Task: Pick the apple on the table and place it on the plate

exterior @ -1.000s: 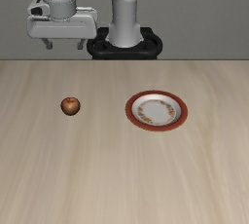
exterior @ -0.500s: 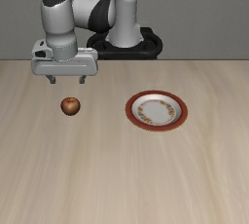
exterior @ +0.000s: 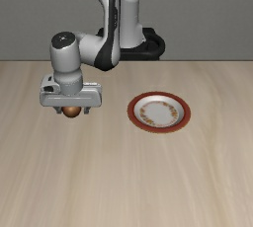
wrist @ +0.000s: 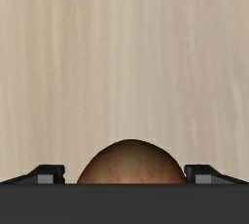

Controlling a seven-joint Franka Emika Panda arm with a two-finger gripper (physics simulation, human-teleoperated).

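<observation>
I am holding my pincer (exterior: 70,110) released, one finger either side of the apple (exterior: 71,113), ready for closing; the plate (exterior: 158,112) is lying to the exterior view's right.

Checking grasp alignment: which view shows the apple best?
Wrist view: the apple sits centred between the fingertips of the gripper, its rounded top plain. In the exterior view the gripper's body hides the top of it.
</observation>
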